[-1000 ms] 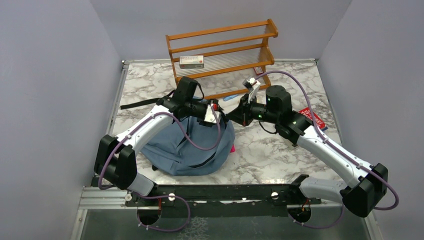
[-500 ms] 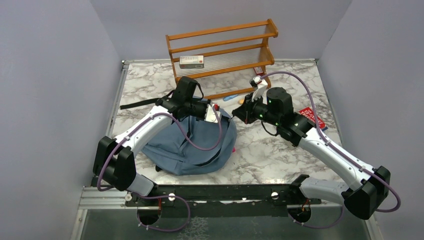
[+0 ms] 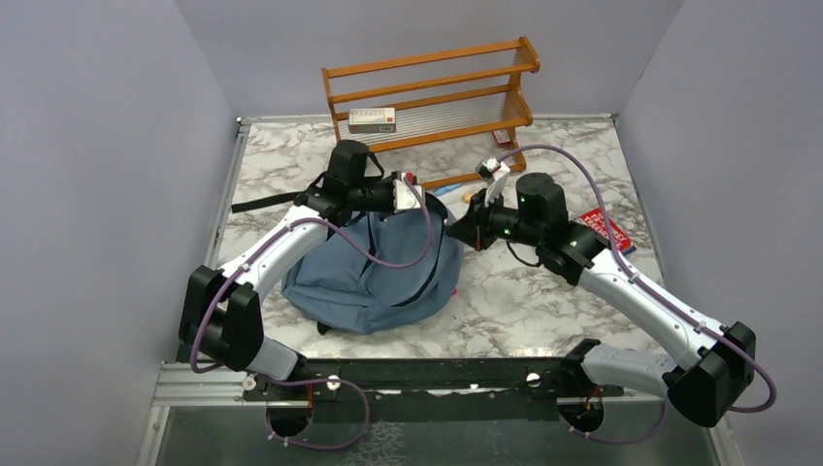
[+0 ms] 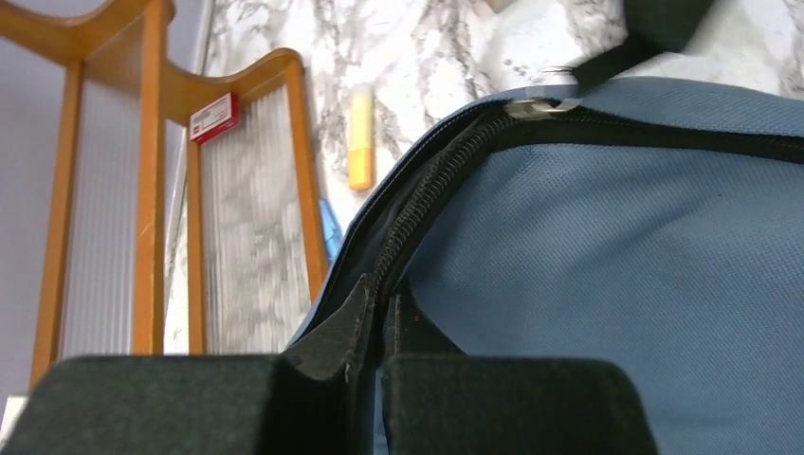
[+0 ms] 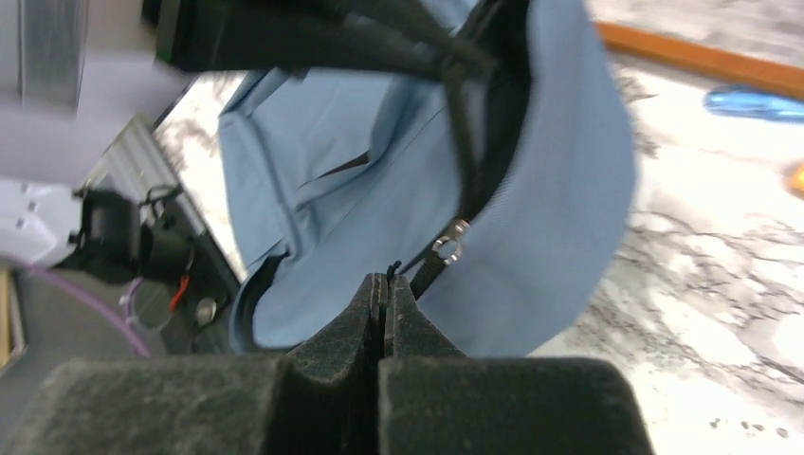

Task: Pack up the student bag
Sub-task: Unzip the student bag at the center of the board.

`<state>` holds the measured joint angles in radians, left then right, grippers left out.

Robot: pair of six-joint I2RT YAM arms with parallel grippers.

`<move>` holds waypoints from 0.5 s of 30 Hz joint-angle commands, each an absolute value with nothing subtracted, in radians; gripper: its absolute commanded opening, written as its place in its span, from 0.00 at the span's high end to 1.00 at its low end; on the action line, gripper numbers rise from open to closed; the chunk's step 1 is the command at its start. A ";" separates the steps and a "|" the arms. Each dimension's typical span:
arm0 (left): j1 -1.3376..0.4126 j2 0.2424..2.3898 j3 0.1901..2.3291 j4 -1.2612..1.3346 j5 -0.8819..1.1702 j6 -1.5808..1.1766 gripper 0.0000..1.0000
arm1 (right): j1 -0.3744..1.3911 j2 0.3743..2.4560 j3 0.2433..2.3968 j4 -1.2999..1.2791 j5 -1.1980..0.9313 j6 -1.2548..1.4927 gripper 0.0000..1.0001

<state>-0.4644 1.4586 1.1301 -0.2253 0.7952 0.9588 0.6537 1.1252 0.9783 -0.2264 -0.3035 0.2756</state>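
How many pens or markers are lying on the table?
2. A yellow-orange marker lies on the table in front of the wooden rack. A blue pen lies close beside it. More could be hidden under the blue bag.

This was a robotics lab cell, not a lived-in room. Plain grey panels (image 3: pixel 97 146) boxed in a marble-patterned worktop (image 3: pixel 543 301) on three sides. Two cabled robot arms, left (image 3: pixel 281 248) and right (image 3: pixel 641 291), were bolted to an aluminium rail (image 3: pixel 194 386) along its near edge.
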 commanded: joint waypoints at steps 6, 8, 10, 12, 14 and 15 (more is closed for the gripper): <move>-0.395 1.518 1.134 0.041 0.635 0.686 1.00 | 0.658 1.138 0.891 -0.166 -0.809 0.260 0.99; -0.379 1.524 1.127 0.088 0.608 0.636 1.00 | 0.658 1.147 0.862 -0.139 -0.856 0.285 0.99; -0.359 1.529 1.122 0.131 0.594 0.589 1.00 | 0.660 1.154 0.842 -0.136 -0.880 0.294 0.99; -0.342 1.533 1.121 0.160 0.582 0.548 1.00 | 0.664 1.163 0.826 -0.147 -0.889 0.286 0.99; -0.330 1.536 1.118 0.191 0.563 0.506 1.00 | 0.667 1.179 0.818 -0.164 -0.912 0.269 0.99; -0.325 1.538 1.115 0.208 0.552 0.486 1.00 | 0.668 1.193 0.819 -0.178 -0.931 0.257 0.99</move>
